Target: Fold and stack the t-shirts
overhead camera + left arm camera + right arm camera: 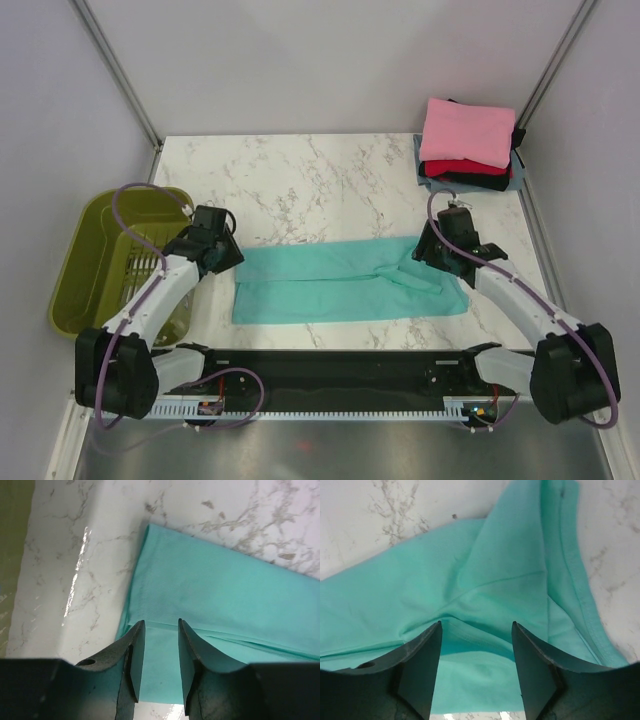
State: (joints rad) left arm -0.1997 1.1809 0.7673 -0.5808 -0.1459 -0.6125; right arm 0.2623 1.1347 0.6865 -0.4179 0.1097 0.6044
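Basket of olive-green plastic (95, 260) sits at nine o'clock in your top view, beside the edge of the white marble-pattern table (300, 180). Next to it, your left gripper (226, 256) hangs over the nine o'clock end of the teal short-sleeved cloth t-shirt (330, 285). Its jaws stand partly apart and hold nothing, and the cloth lies flat under them. The shirt is folded into a long band across the near middle of the table, from nine to three o'clock. At its three o'clock end, your right gripper (434, 252) has its jaws wide apart and empty, above the sleeve folds. At one o'clock, well apart, you see the stack of folded t-shirts (468, 135): pink on top, then red, black, and grey-blue at the bottom.
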